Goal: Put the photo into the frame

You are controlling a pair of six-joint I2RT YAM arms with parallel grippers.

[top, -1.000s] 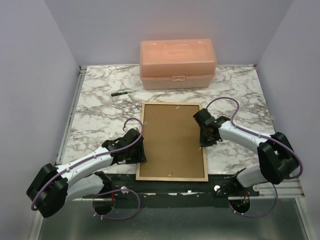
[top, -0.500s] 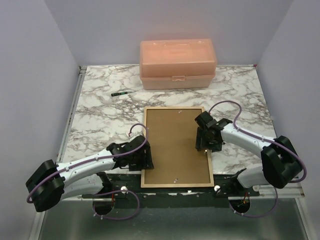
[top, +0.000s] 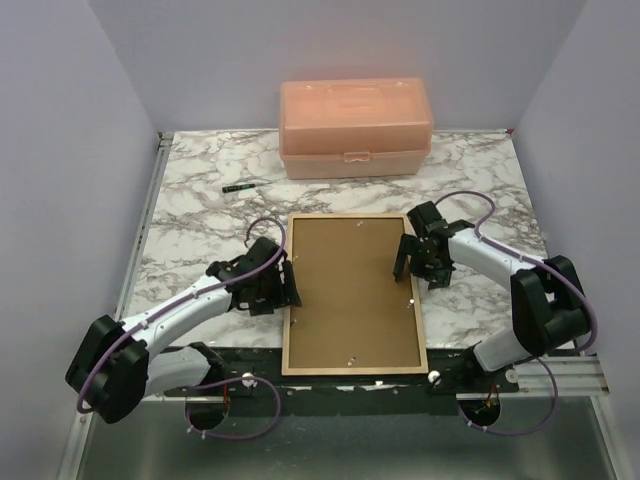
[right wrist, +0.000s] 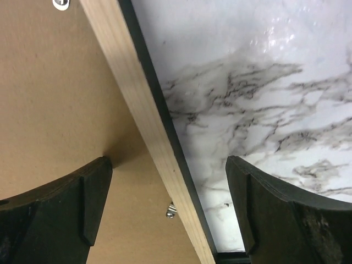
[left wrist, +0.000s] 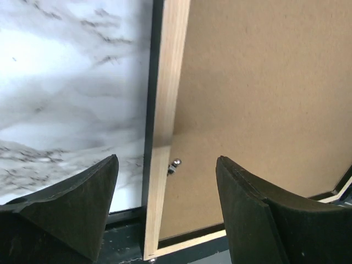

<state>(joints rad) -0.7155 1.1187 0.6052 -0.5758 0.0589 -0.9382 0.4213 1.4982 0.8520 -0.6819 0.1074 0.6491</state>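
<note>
Marble desk (top: 200,200); frame (top: 350,368) lies flat on it, wood back up, centred at the near edge; brown backing panel (top: 350,290) sits inside it; peach plastic box (top: 355,128) at the far edge, well apart; left pincer (left wrist: 166,159) jaws apart, straddling the frame's left rail, gripping nothing; right pincer (right wrist: 168,159) jaws wide apart over the right rail; small dark pen (top: 238,187) far left.

arms (top: 190,308): white shells, black joints
cables (top: 262,221): purple, looping beside each arm
fingers (left wrist: 71,203): black, wedge-shaped, matte
</note>
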